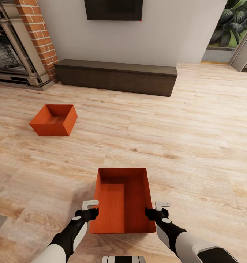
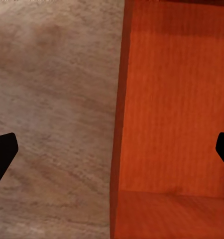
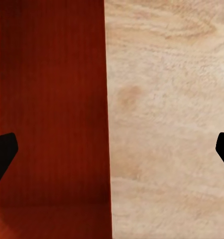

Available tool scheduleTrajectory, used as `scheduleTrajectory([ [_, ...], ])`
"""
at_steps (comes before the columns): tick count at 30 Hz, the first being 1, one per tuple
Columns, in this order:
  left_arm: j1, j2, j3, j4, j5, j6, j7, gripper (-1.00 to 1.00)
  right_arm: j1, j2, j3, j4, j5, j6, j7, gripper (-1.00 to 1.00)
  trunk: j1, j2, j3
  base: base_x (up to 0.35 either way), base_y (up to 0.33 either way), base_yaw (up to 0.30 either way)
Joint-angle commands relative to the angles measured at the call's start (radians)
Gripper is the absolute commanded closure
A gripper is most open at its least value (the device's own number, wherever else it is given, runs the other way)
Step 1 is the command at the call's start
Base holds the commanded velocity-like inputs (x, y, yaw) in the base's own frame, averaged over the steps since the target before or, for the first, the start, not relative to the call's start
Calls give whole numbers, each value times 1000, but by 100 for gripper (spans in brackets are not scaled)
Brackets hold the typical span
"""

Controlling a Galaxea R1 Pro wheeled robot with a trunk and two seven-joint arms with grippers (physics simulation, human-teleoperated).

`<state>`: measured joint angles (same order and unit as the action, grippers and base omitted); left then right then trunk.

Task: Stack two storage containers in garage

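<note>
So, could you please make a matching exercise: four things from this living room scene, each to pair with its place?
1. near container
2. far container
3. TV
4. fireplace

a. on the wall, above the long dark bench
b. between the left pincer and right pincer
c. far left, brick surround
d. alone on the floor, ahead left

Pairs: 1-b, 2-d, 3-a, 4-c

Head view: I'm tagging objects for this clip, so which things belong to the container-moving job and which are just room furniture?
Job:
near storage container, straddled by the left gripper and right gripper, both open
far storage container, on the wood floor

Lying about:
brick fireplace
dark low bench
wall TV
</note>
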<state>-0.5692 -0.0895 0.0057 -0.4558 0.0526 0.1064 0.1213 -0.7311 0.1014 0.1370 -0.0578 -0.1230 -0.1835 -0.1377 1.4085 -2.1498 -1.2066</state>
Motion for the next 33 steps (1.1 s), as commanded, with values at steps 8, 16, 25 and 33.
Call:
scheduleTrajectory([
  [8, 0, 2, 2, -3, 6, 6, 1, -100, -1, 2, 9, 1, -10, -4, -2, -100, 27, -49, -23, 0, 0, 0],
  [16, 0, 2, 2, -4, 6, 6, 0, -100, -1, 2, 9, 1, -10, -3, -2, -100, 57, -105, -48, 0, 0, 0],
  [25, 0, 2, 2, -8, 6, 6, 0, -100, -1, 1, 9, 1, -10, -2, -1, -100, 92, -168, -76, 0, 0, 0],
  [33, 0, 1, 2, -9, 6, 6, 0, -100, -1, 0, 9, 1, -10, -2, 0, -100, 100, -182, -82, 0, 0, 0],
])
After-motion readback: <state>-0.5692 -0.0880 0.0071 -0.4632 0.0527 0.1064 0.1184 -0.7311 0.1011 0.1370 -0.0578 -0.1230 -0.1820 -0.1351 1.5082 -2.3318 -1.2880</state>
